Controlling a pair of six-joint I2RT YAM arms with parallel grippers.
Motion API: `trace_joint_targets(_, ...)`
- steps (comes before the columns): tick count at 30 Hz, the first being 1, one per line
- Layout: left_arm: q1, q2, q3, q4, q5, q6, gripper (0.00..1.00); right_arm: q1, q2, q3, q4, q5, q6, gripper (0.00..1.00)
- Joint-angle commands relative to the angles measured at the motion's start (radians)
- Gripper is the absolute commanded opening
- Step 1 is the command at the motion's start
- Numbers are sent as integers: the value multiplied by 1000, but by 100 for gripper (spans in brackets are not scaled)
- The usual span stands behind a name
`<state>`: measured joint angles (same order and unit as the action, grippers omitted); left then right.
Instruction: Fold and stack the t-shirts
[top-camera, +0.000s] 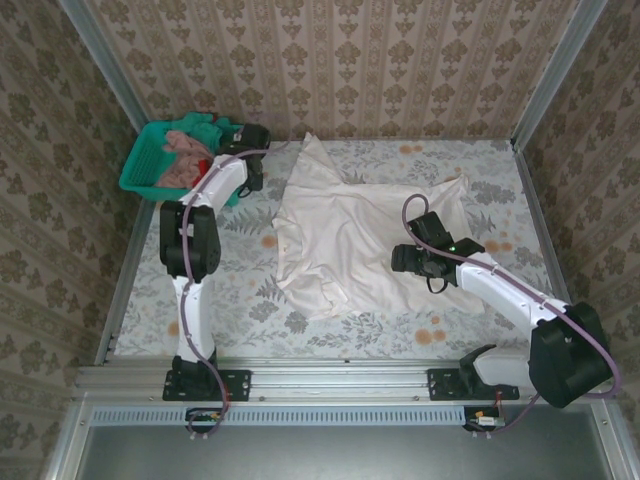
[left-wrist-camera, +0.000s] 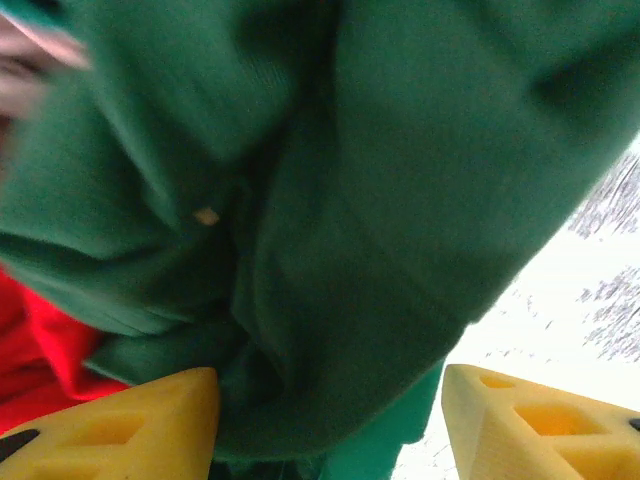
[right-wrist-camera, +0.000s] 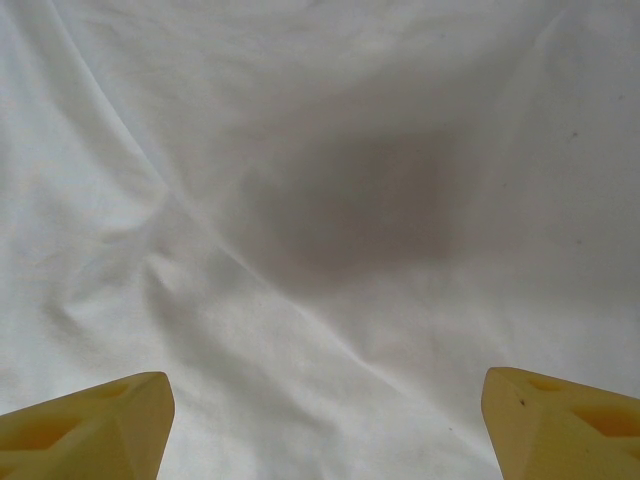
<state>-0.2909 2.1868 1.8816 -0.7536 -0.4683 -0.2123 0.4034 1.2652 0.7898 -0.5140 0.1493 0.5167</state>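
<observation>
The worktop (top-camera: 240, 300) wears a pale cloth printed with grey-green leaves and orange blossoms. It sits in a booth walled with beige damask wallpaper (top-camera: 340, 70) and framed by slanting metal posts (top-camera: 110, 70). Along the lower edge of the top view runs an aluminium rail (top-camera: 330, 380), and both arms are bolted to it. The large white t-shirt (top-camera: 340, 235) lies crumpled and partly spread across the middle of the frame, one corner reaching toward the back wall. In the upper left corner stands a teal lattice basket (top-camera: 136, 158) heaped with a pale pink shirt (top-camera: 185, 150) and a dark green shirt (top-camera: 205, 125). The left arm (top-camera: 190, 250) stretches up to that basket. In its wrist view the dark green shirt bulges close to the lens, with red cloth (left-wrist-camera: 40, 350) at lower left and the teal basket's rim at the bottom. A small tan fleck (left-wrist-camera: 207, 215) on the green fabric is too blurred to identify. The left end effector (left-wrist-camera: 330, 430) has its yellow fingers apart with green cloth between them, and I cannot tell whether they press on it. The right arm (top-camera: 510, 295) reaches in from the lower right, and the right end effector (right-wrist-camera: 325, 430) hangs over the white shirt with its fingers spread wide, casting a soft shadow on the wrinkled cloth.
</observation>
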Motion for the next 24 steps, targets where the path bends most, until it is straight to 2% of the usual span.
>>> trace_joint_targets(1,7,-21,-20,-31,24,51,51,4,-27,0,8,5,-3,82)
trace_joint_targets(4,19,-45,-55,-38,33,63,34,3,-29,6,8,1,-3,82)
trace_joint_targets(9,23,-176,-194,-2,67,102,19,3,-14,9,23,-9,1,82)
trace_joint_targets(15,23,-378,-419,37,116,185,11,4,28,32,32,-18,0,83)
trace_joint_targets(19,17,-514,-558,134,210,290,0,4,53,52,36,-22,-1,82)
trace_joint_targets(21,6,-545,-582,174,304,353,0,3,56,55,42,-22,-1,82)
trace_joint_targets(24,-33,-545,-584,220,367,440,0,3,49,50,41,-22,3,82)
